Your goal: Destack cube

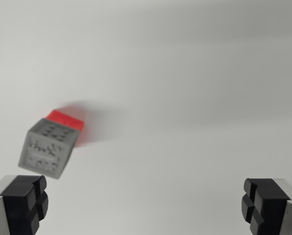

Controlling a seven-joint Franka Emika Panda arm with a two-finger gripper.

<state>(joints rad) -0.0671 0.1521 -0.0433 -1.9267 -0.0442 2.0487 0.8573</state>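
Plainly, notes from where I stand, jaws first and outward.

Jaws: spread wide and empty; the point midway between the tips (145, 205) sits over bare surface. No point after jaws themselves, so the pads follow.
Pads: the black pad (26, 200) at the wrist view's left and its mate at the right edge, both low in the frame, well apart from each other.
Why so wide: my guess is the opening is set generously so the arm can come down over a block without clipping its sides.
Grey cube (49, 147): in the left half of the wrist view, above and just beside the left pad, apart from it. Not between the pads; it lies off the closing line.
Red cube (67, 120): behind and under the grey one, touching it, only a strip showing. So the stack looks intact and the lift not yet begun.
Blur: little, both cubes are fairly sharp; edges and the grey one's surface pattern are easy to read.
Heading: the grey cube sits turned, one corner towards the camera, two faces showing, speckled dark.
Long axis: none on a cube; the stack's axis appears to run upright from the counter (195, 98), though it looks tilted from this angle.
Counter: plain pale grey, nothing else on it that I can see.
Next, as I judge: centre over the grey cube and square the pads to its faces.
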